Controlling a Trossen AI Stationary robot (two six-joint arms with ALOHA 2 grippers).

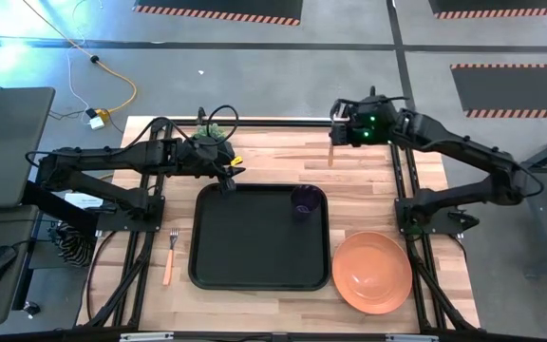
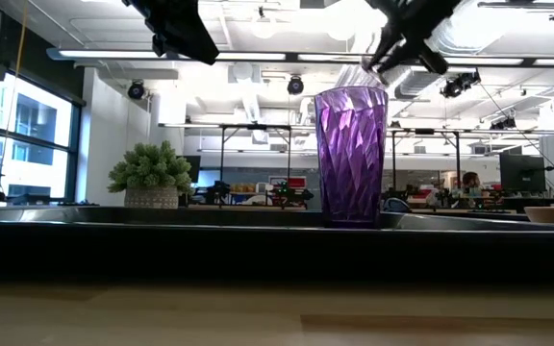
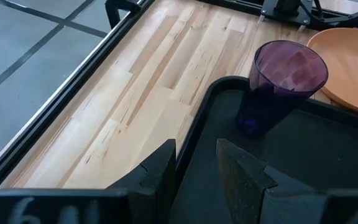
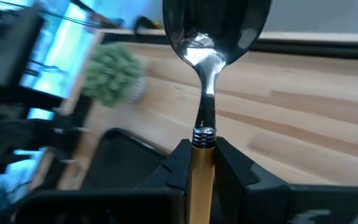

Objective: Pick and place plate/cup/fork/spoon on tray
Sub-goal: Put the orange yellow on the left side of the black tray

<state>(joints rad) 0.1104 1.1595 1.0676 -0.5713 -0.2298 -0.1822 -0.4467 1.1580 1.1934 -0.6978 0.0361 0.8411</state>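
The black tray (image 1: 259,249) lies mid-table. The purple cup (image 1: 304,202) stands upright in its far right corner and also shows in the left wrist view (image 3: 281,84). The orange plate (image 1: 372,271) lies on the table right of the tray. The fork (image 1: 170,255) lies on the table left of the tray. My left gripper (image 3: 196,168) is open by a narrow gap and empty, above the tray's far left corner (image 1: 228,182). My right gripper (image 4: 202,158) is shut on the spoon (image 4: 211,68), raised near the table's far edge (image 1: 335,135). My right gripper pinches the spoon's orange handle (image 4: 202,163) between its two fingers, just behind the metal neck. The spoon lies across the fingers, and its silver bowl (image 4: 216,25) sticks out toward the table's far side. The fingers point toward the table's left side. The spoon is lifted clear of the table.
A spiky green plant in a pot (image 1: 213,135) stands at the far edge behind my left gripper. Bare wood lies between the tray and the far edge (image 1: 292,161). The arm bases stand on the table's left (image 1: 136,204) and right (image 1: 425,214) sides.
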